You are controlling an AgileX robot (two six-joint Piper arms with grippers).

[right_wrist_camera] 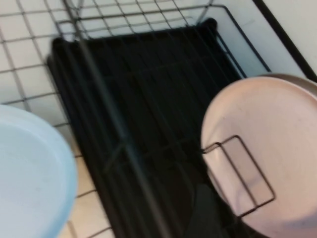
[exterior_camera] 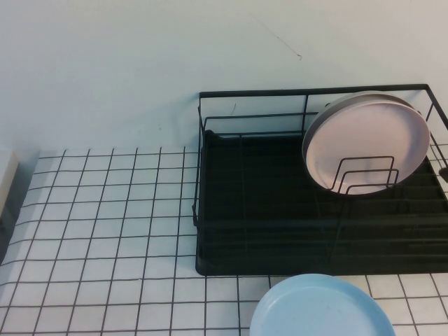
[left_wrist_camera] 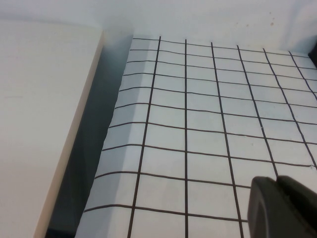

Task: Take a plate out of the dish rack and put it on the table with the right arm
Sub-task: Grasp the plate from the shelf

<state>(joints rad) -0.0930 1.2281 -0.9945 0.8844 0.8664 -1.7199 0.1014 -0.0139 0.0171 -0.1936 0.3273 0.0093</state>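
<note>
The pale pink plate (exterior_camera: 367, 140) stands upright in the wire dividers at the right of the black dish rack (exterior_camera: 252, 210), with a grey-white plate (exterior_camera: 348, 99) right behind it. The right wrist view shows the pink plate (right_wrist_camera: 267, 134) and the rack (right_wrist_camera: 148, 99) from above. My right gripper (right_wrist_camera: 210, 213) is only a dark blur over the rack beside the plate's lower rim. My left gripper (left_wrist_camera: 276, 179) is shut and empty, low over the gridded table (left_wrist_camera: 198, 124) at the far left. Only a dark tip of the right gripper shows in the high view, at the right edge.
A light blue plate (exterior_camera: 318, 308) lies flat on the table (exterior_camera: 105, 210) just in front of the rack; it also shows in the right wrist view (right_wrist_camera: 29, 168). A beige block (left_wrist_camera: 39, 124) borders the table's left edge. A wall rises behind the rack.
</note>
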